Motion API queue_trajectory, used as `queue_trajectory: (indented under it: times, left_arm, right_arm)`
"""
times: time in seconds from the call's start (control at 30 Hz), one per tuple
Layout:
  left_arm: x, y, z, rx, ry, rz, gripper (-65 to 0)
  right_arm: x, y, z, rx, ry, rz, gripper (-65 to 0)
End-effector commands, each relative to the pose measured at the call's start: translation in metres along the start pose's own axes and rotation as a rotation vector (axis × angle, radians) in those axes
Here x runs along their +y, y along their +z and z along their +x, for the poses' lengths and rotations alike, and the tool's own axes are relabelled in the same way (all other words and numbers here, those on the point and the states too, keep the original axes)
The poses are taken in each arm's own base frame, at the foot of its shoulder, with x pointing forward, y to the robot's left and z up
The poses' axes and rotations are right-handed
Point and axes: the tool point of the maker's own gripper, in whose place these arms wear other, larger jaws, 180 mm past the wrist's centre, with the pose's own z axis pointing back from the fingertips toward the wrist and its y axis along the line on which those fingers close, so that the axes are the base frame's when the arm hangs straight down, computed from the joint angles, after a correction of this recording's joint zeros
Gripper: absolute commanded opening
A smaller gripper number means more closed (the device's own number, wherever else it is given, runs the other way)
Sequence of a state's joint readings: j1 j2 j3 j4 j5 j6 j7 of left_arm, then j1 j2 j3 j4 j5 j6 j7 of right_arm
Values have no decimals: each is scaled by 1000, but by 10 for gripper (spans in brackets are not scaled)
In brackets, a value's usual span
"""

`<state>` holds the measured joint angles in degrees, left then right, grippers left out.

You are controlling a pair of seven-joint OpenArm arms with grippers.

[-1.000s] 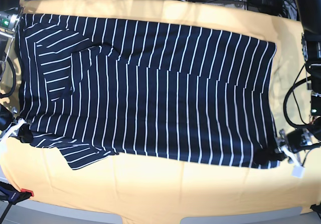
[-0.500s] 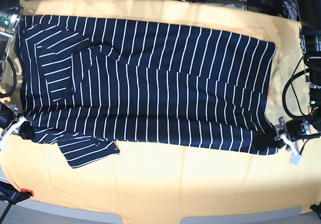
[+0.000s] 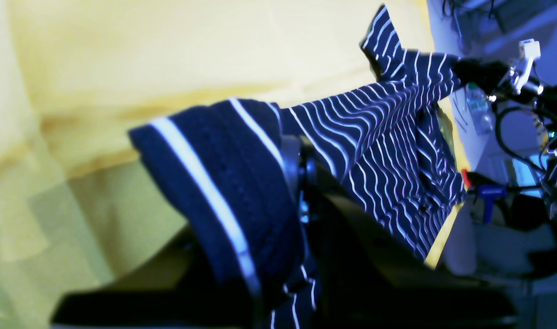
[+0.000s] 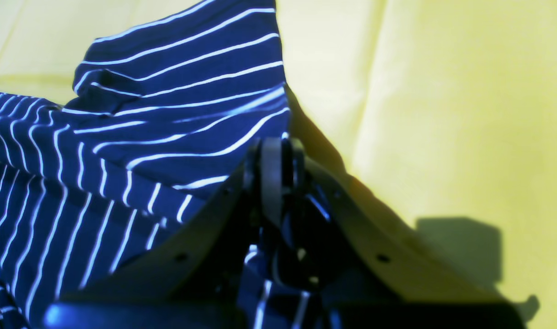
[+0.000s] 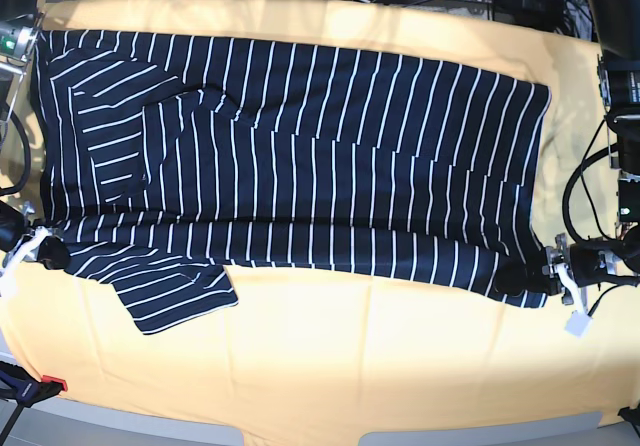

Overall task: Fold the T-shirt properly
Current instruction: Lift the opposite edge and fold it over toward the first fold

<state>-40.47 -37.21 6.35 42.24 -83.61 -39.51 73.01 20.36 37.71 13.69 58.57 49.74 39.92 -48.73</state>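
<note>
Already the T-shirt [image 5: 300,166] lies spread across the yellow-covered worktop [image 5: 330,366], taking up most of its far half, with bare yellow cloth along the near side. Its long axis runs from one side of the worktop to the other: the sleeves and shoulders sit at the end where the right arm works, on the left of the base view, and the straight hem closes the opposite end by the left arm. One sleeve [image 5: 175,291] sticks out toward the near edge, while the other looks tucked over the body near the far corner. The right claw [image 5: 45,254] is closed on the near edge of the fabric at the shoulder end, and its wrist camera shows striped cloth bunched between the pinched jaws. The left claw [image 5: 525,281] is likewise clamped on the near hem corner, with a thick roll of fabric wrapped over its tip in the wrist view. Between the two grips the near edge appears lifted and drawn slightly inward, so I judge a first lengthwise fold to be just starting: nothing is yet laid over, apart from that one sleeve. Left to do, as I read it, are carrying this edge across the body, dealing with the loose sleeve, and then folding the length down into a neat packet.
</note>
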Motion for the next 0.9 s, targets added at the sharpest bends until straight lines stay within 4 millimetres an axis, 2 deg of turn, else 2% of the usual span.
queue_trajectory:
  times: [0.0, 0.2, 0.3, 0.6, 0.87]
  left_arm:
    - [-9, 11, 21, -35, -50, -9, -650]
    - [-6, 5, -6, 14, -32, -12, -650]
    - [-4, 4, -18, 36, -24, -9, -650]
    - [-4, 20, -24, 117, -74, 21, -650]
    - [-4, 20, -27, 137, -26, 33, -650]
  right_arm:
    - [-9, 15, 24, -53, 29, -24, -650]
    - [-17, 20, 4, 4, 28, -43, -650]
    - [-17, 20, 3, 5, 27, -43, -650]
    - [-15, 19, 0, 8, 21, -37, -650]
    - [-15, 19, -6, 41, 20, -36, -650]
